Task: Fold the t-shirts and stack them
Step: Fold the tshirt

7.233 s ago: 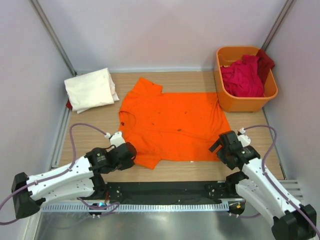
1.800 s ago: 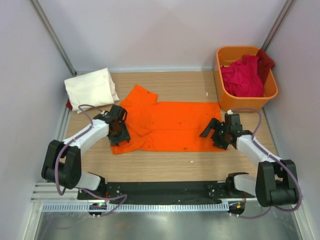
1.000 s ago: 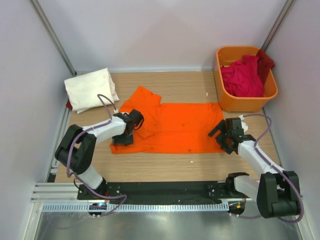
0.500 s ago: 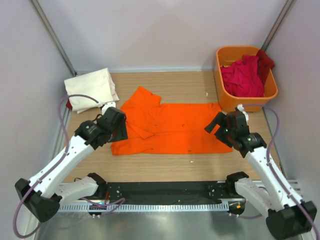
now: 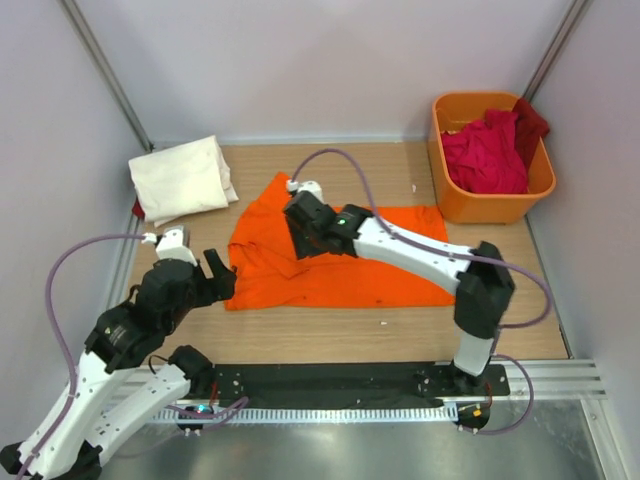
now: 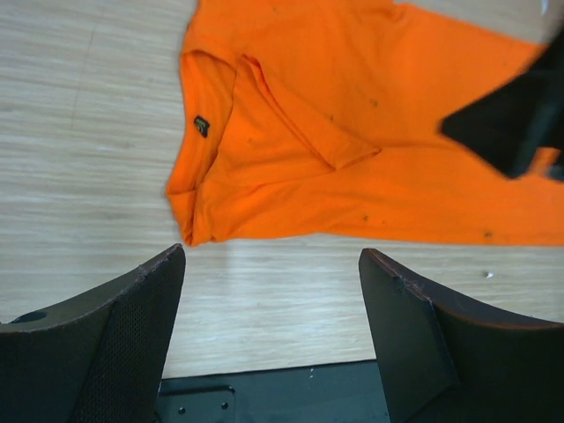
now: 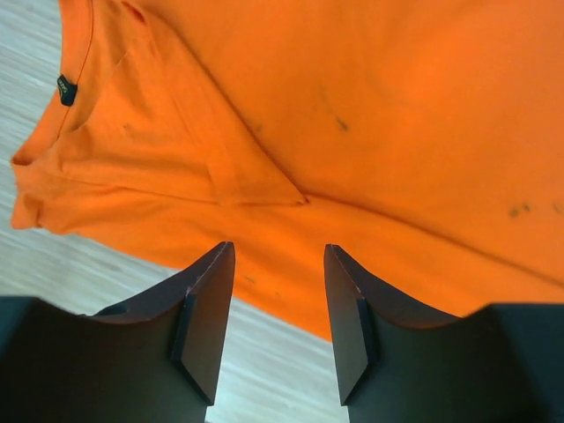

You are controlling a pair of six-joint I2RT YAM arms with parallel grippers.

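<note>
hovering the right tool (image 7: pixel 278 254) above the orange t-shirt (image 5: pixel 340 255), fingers parted a modest way and gripping nothing. holding the left tool (image 6: pixel 271 257) back off the near left edge of the cloth, spread wide and likewise empty. finding the t-shirt lying mid-table (image 5: pixel 350 335), already doubled along its length, collar end to the left, one sleeve (image 5: pixel 262 208) poking toward the far side and a loose flap lying across the chest.

risking, on closing here, pinching both layers instead of the top one and dragging the whole shirt askew. risking a bunched fold too, with only one tool near the cloth and nothing pinning the other end. reaching this far across with the right arm (image 5: pixel 420 255), also courting a brush against the fabric beneath, rucking the part already flat.

noting a folded cream-white t-shirt (image 5: pixel 180 178) at the far left corner, well apart, probably the spot for stacking. noting an orange tub (image 5: pixel 492 208) at the far right, crimson t-shirts (image 5: pixel 485 155) heaped inside. seeing nothing lying between the orange shirt and the cream one; judging the left tool, near that route, the only likely obstruction.
</note>
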